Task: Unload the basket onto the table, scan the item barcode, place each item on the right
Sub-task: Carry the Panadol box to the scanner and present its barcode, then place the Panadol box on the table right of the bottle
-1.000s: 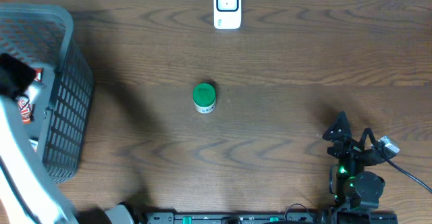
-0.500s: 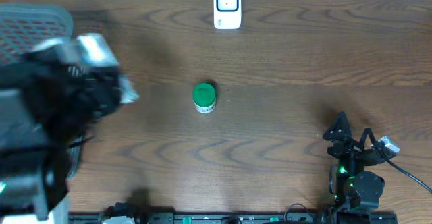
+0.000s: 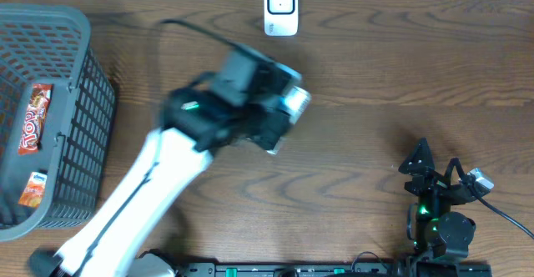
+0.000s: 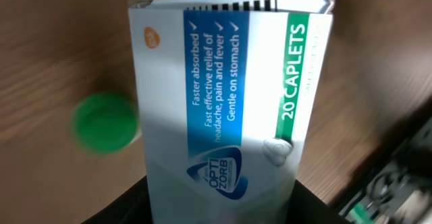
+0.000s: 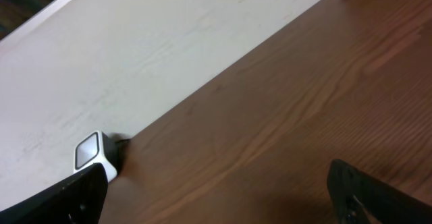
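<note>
Worktop (image 3: 359, 68): basket (image 3: 75, 143) at 9 o'clock. Left gripper (image 3: 275, 117) is mid-worktop, jaws pinching the caplet box (image 4: 223, 96) by one end. Right gripper (image 3: 427, 173) sits at 4, jaws spread, empty. Scanner (image 3: 281, 8) at 12.

Risks:
- No barcode on the face I can see, so the wrong side may meet the scanner.
- The end grip could let the box swing.
- The green-capped bottle (image 4: 102, 121) is just beside the box, easy to clip.

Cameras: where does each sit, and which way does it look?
Overhead: above the table, facing straight down; left arm and right arm show.
Left wrist: on the left arm, facing the caplet box the left tool grips.
Right wrist: on the right arm, facing across to the scanner; open right tool shows.
Shared: overhead and right wrist both show the scanner.
</note>
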{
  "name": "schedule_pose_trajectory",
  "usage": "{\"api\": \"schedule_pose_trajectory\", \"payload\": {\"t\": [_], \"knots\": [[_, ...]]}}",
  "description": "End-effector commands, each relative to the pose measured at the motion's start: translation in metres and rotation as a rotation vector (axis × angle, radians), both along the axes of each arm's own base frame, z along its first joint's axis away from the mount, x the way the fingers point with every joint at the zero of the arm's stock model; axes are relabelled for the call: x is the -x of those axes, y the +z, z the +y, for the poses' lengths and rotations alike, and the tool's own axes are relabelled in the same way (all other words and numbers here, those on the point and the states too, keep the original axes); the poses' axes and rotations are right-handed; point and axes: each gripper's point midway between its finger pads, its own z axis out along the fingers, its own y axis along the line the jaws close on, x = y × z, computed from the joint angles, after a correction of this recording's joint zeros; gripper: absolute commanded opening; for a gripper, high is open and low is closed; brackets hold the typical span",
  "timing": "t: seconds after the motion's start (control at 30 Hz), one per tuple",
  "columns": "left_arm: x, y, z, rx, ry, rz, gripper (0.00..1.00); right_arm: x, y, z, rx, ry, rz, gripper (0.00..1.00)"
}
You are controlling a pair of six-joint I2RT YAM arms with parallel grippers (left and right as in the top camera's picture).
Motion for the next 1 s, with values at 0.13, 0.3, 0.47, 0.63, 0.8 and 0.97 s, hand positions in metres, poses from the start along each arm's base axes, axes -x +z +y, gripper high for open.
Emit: {"api": "schedule_pose_trajectory", "payload": {"t": [0.13,0.3,0.47,0.63,0.8,0.97], "knots": [[-0.004,-0.095,-0.058,-0.152,-0.261,0.063,0.51,0.001,-0.001,-0.003,0.008,-0.012,0.004,0.99],[-0.017,-0.153,-0.074,-0.220,-0.293,0.099,0.51,0.001,-0.001,-0.003,0.008,-0.012,0.004,0.99],[-0.037,-0.199,-0.070,-0.320,-0.259,0.084,0.52,0.001,-0.001,-0.003,0.008,-0.012,0.004,0.99],[-0.046,-0.223,-0.054,-0.433,-0.233,0.071,0.62,0.001,-0.001,-0.003,0.008,-0.012,0.004,0.99],[-0.068,-0.168,-0.027,-0.580,-0.158,-0.053,0.84,0.001,-0.001,-0.003,0.008,-0.012,0.004,0.99],[-0.054,-0.063,-0.027,-0.431,-0.134,-0.144,0.84,0.001,-0.001,-0.003,0.008,-0.012,0.004,0.99]]}}
